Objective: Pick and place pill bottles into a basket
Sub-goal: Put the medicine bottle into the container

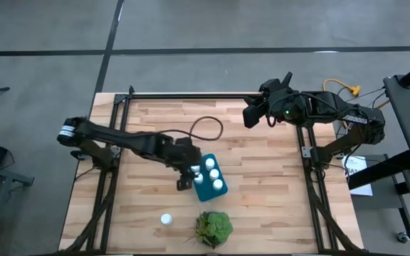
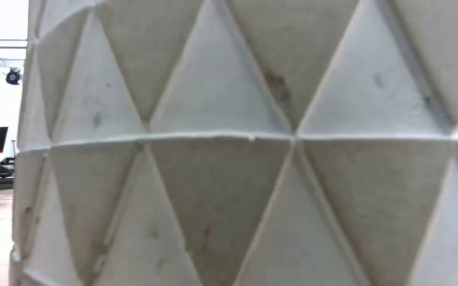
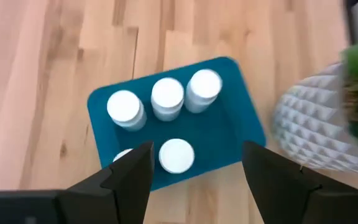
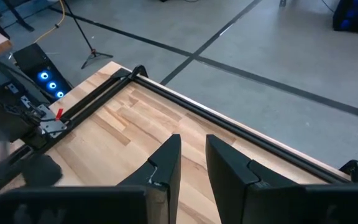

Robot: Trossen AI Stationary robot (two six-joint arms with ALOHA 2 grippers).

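Table: a pale wooden table (image 1: 262, 192) with a dark frame, standing on a grey floor crossed by dark lines.
Plant: a leafy green plant (image 1: 213, 227) at the near edge, in a white pot (image 3: 316, 130) with a faceted triangle pattern; the pot fills almost the whole low view.
Loose bottle: 1 white pill bottle (image 1: 166, 219) stands on the table just left of the plant, apart from the basket.
Basket: the teal basket (image 1: 206, 190) sits near the table's middle, just behind the plant.
Bottles in basket: the left wrist view shows 3 bottles in a row (image 3: 167, 97) and a 4th (image 3: 177, 155) in front of them; a 5th white cap (image 3: 123, 155) is partly hidden behind a finger.
Left gripper: the left gripper (image 1: 188, 175) hangs over the basket's left side, its fingers (image 3: 132, 180) spread wide and gripping nothing.
Right gripper: the right gripper (image 1: 250, 114) waits over the far right part of the table, near the back rail; its fingers (image 4: 166, 168) stand a narrow gap apart with nothing between them.
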